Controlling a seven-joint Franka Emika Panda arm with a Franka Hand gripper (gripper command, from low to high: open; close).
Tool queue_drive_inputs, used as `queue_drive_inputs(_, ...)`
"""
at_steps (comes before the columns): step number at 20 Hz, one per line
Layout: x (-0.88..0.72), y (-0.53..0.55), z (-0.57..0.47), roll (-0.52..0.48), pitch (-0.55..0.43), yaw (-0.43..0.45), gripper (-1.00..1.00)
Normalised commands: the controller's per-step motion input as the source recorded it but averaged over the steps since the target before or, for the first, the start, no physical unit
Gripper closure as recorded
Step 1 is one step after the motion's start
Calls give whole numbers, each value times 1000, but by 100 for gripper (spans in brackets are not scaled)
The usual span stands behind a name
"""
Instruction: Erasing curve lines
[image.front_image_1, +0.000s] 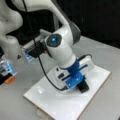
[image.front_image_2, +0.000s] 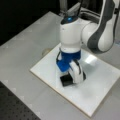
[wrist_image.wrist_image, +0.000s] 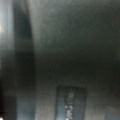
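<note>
The curve lines do not show on the bare part of the white board (image.front_image_1: 50, 100) in either front view; the arm and its blue mount cover the middle of the board, so I cannot tell whether a stroke lies under them. The wrist view gives only dark grey blur with a darker rectangular shape near its bottom, and nothing there can be named for sure.

The gripper (image.front_image_1: 81, 83) is low over the board, near its middle, and a black eraser block (image.front_image_1: 83, 87) sits at its tip, pressed on or just above the white surface. In a front view the same block (image.front_image_2: 66, 80) appears at the lower end of the gripper (image.front_image_2: 72, 76), towards a front view's bottom. The jaws are hidden by the blue mount and the white body, so I cannot tell how wide they stand or whether they clamp the block.

The board lies flat on a grey desk (image.front_image_1: 107, 55). At a front view's left stand a device with a blue glow (image.front_image_1: 7, 67) and a small orange part (image.front_image_1: 10, 79), well apart from the board. A black cable (image.front_image_1: 43, 72) hangs from the arm down to the wrist.
</note>
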Motion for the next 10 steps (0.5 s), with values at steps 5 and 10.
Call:
queue_drive_inputs(5, 463, 285, -507, 175, 78, -241, 100)
queue_drive_inputs(10, 402, 267, -489, 167, 79, -238, 100)
